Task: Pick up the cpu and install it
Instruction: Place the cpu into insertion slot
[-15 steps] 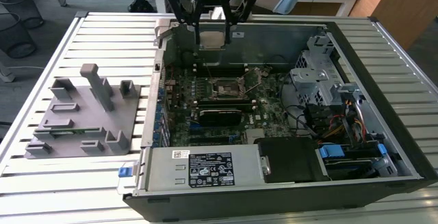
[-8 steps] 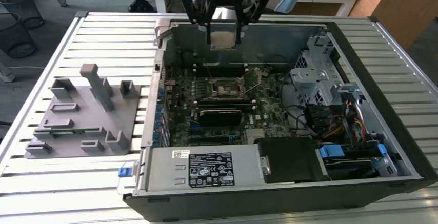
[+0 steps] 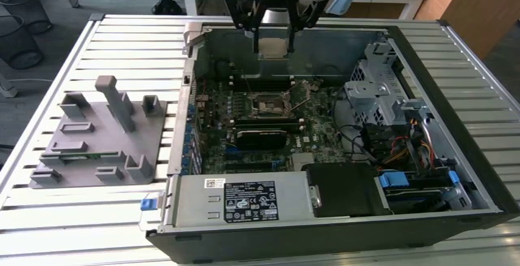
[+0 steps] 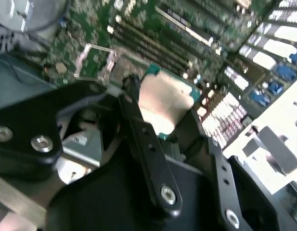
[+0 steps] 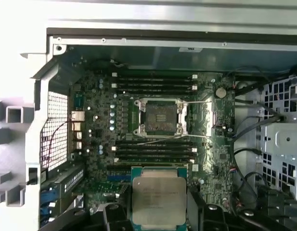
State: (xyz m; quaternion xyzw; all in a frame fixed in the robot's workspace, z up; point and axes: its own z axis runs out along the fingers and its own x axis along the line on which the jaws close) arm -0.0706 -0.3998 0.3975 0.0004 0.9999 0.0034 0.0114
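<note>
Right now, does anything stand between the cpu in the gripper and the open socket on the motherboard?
Nothing visible does. The gripper holds the cpu above the motherboard, and the socket lies uncovered. Its thin wire levers run beside the socket, not across its opening, as far as the first wrist view shows.

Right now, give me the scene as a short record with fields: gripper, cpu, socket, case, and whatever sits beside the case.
gripper: shut on the cpu, raised over the open case
cpu: held between the fingers, metal top facing the first wrist camera, not yet installed
socket: on the motherboard, empty, apart from the cpu
case: lying on its side, open, on the slatted table
grey fixture: on the table, at the exterior view's left of the case
</note>
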